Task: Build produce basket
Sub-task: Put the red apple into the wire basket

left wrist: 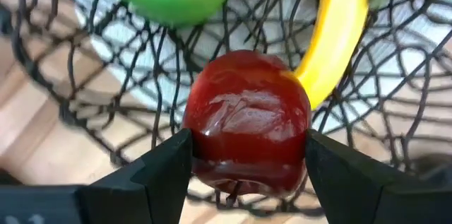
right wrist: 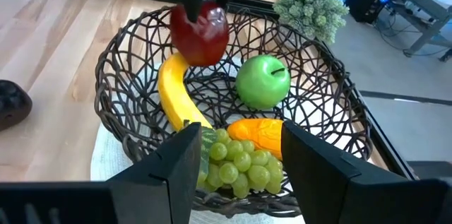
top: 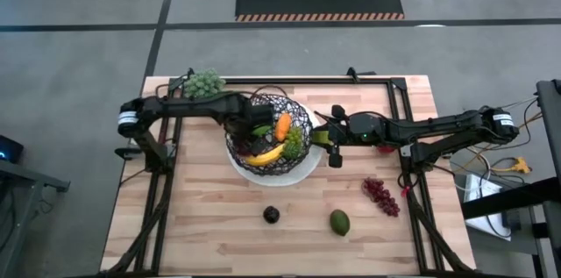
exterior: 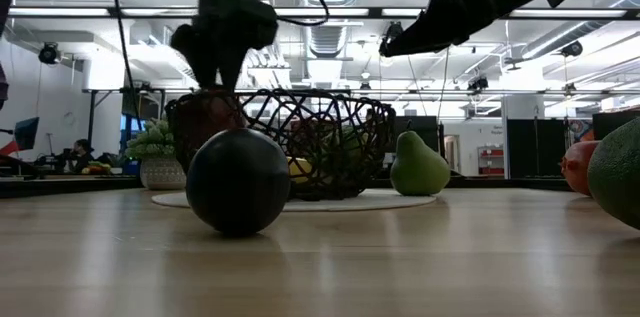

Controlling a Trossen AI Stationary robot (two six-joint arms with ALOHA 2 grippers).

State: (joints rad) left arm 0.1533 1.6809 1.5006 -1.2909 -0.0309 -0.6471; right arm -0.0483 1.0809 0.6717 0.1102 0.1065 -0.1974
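Dark and round, the plum point(exterior: 238, 180) fills the front of the low view, resting on the wooden table point(top: 202, 225) near its front edge, with the avocado point(top: 339, 222) a little to its right and the dark red grapes point(top: 380, 195) farther right, toward the right edge.

From the left gripper point(left wrist: 247, 157) outward: its two dark fingers point(left wrist: 166, 171) are pinched on the sides of a glossy red apple point(left wrist: 247, 128), held inside the black wire basket point(top: 298, 120) above the mesh floor. Just beyond the apple lie the yellow banana point(right wrist: 173, 93) and the green apple point(right wrist: 263, 80). An orange carrot point(right wrist: 261, 132) and a bunch of green grapes point(right wrist: 236, 160) lie on the basket's right side. The basket stands on a flat white plate point(top: 302, 171) at the middle of the table, nearer the back edge. A pale green leafy cluster point(top: 202, 82) sits near the back edge, left of the basket.

The right gripper point(right wrist: 236, 160) hovers at the basket's right rim, its fingers spread over the green grapes and closed on nothing. A green pear point(exterior: 417, 165) stands on the plate's right edge.
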